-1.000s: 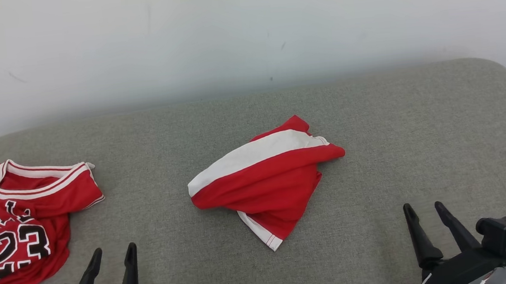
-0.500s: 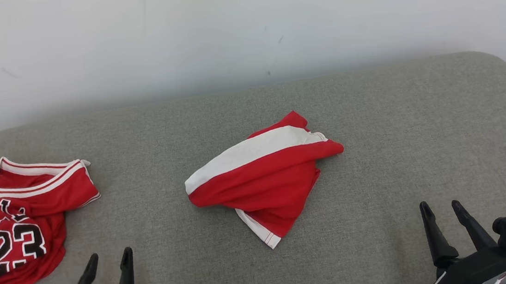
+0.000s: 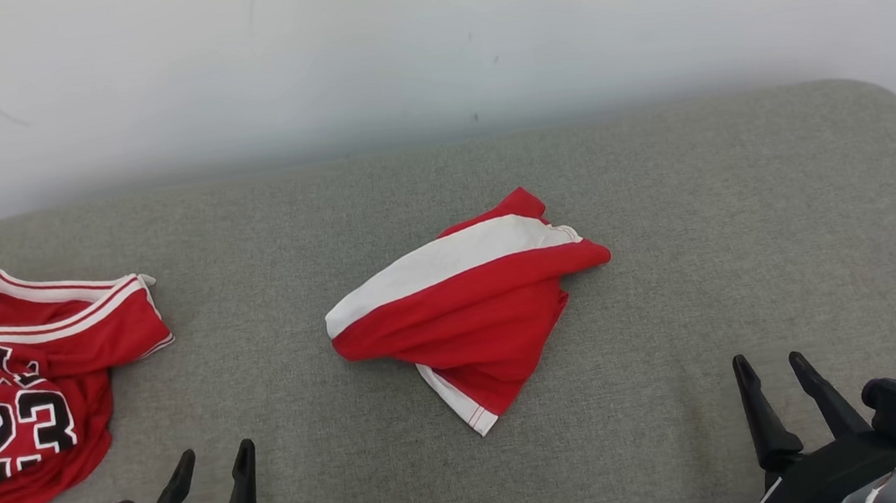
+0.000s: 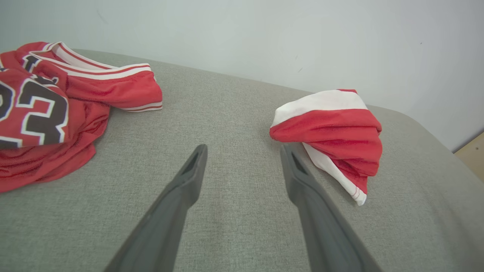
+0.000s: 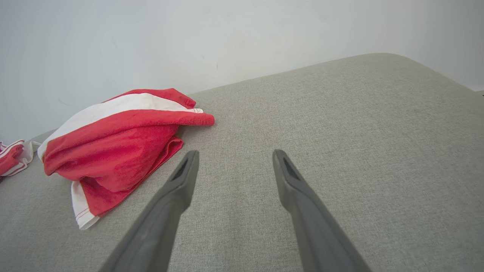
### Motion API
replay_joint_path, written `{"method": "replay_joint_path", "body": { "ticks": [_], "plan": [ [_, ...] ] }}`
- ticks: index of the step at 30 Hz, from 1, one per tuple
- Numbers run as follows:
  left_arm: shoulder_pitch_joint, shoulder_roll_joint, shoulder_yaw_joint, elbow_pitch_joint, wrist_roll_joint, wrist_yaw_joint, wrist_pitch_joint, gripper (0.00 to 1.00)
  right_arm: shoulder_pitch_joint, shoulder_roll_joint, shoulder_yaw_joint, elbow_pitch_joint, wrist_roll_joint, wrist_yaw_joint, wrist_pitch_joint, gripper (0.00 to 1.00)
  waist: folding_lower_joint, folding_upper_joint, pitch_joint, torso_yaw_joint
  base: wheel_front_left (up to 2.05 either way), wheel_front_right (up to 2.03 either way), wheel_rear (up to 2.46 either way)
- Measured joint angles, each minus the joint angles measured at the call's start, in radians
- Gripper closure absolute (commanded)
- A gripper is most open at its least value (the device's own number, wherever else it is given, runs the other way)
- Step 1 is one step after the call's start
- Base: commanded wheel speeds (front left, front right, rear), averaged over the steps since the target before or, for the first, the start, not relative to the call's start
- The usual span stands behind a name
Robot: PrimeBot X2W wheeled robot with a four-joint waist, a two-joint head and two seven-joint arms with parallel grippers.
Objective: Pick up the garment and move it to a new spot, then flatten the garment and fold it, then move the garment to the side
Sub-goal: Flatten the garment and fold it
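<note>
- Head view, nearest: the left gripper [image 3: 216, 450] sits at the near left and the right gripper [image 3: 769, 359] at the near right. Both have their jaws spread wide with nothing between them, and their fingers point far across the grey cushion [image 3: 705, 276].
- The garment [image 3: 471, 315], a crumpled red bundle with a broad white band, lies mid-cushion, farther off than both grippers and between them. It is far-right of the left gripper and far-left of the right one, and neither touches it.
- Its long axis follows the white band, slanting from a near-left end to a far-right end. A white-hemmed corner points near.
- Which arm is nearer is hard to call from this angle. The left fingertips seem closer to the near-left end and the right fingertips to the far-right end, so each arm looks placed for its own end.
- My judgement is that the pick-up has not begun. The coming reach goes forward and inward for both arms.
- A jersey [image 3: 26, 391] with the number 23 lies rumpled at the left edge, well apart from the garment. I take it as not the piece in hand.
- Farthest, a pale wall [image 3: 428, 40] rises behind the cushion's far edge.
</note>
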Motion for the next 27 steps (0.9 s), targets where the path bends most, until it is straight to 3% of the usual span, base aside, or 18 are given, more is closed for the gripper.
{"method": "replay_joint_path", "body": {
  "ticks": [6, 10, 16, 22, 27],
  "plan": [
    [-0.023, -0.006, -0.005, -0.012, -0.005, 0.0, 0.048, 0.0, -0.047, -0.015, 0.034, -0.014, -0.005, 0.009, 0.066, 0.0, 0.0, 0.0, 0.031, 0.003, 0.0, 0.0, 0.0],
    [-0.122, -0.012, -0.015, 0.001, -0.021, -0.003, 0.117, 0.0, -0.128, -0.032, 0.044, -0.021, 0.001, 0.021, 0.141, 0.0, 0.0, 0.0001, 0.063, 0.006, 0.0, 0.0, 0.0],
    [-0.282, -0.025, -0.045, 0.063, -0.041, -0.02, 0.255, 0.0, -0.301, -0.097, 0.069, 0.003, 0.03, 0.07, 0.318, 0.0, 0.0001, 0.0001, 0.126, 0.017, 0.0, 0.0, 0.0],
    [-0.406, -0.064, -0.083, 0.141, -0.056, -0.019, 0.379, 0.0, -0.474, -0.127, 0.076, 0.07, 0.087, 0.098, 0.495, 0.0, 0.0002, 0.0002, 0.194, 0.034, 0.0, 0.0, 0.0],
    [-0.49, -0.131, -0.109, 0.184, -0.076, -0.019, 0.442, 0.0, -0.585, -0.144, 0.082, 0.128, 0.116, 0.106, 0.611, 0.0, 0.0003, 0.0003, 0.245, 0.061, 0.0, 0.0, 0.0]
  ]
}}
